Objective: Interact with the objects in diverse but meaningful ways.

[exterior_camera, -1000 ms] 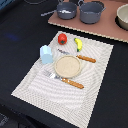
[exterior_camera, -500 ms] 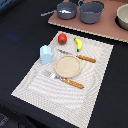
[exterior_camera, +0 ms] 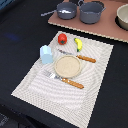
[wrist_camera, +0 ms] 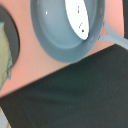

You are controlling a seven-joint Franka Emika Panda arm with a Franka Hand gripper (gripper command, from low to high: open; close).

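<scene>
— Where do the toys sit?
— On the striped placemat [exterior_camera: 95,70]: red tomato [exterior_camera: 62,38] beside yellow banana [exterior_camera: 78,44], pale blue-white carton [exterior_camera: 46,53] near the round plate [exterior_camera: 67,65]. The dark grey two-handled pot [exterior_camera: 92,11] stands on the pink board [exterior_camera: 107,31].
— And the gripper?
— Out of sight — the wrist view shows only a grey pan [wrist_camera: 60,30], so I cannot tell.

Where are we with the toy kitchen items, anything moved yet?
Nothing looks handled: tomato, banana and carton sit on the placemat around the plate. Nothing is in hand; the gripper is out of view, the wrist camera over the grey pan. All interaction remains.
</scene>
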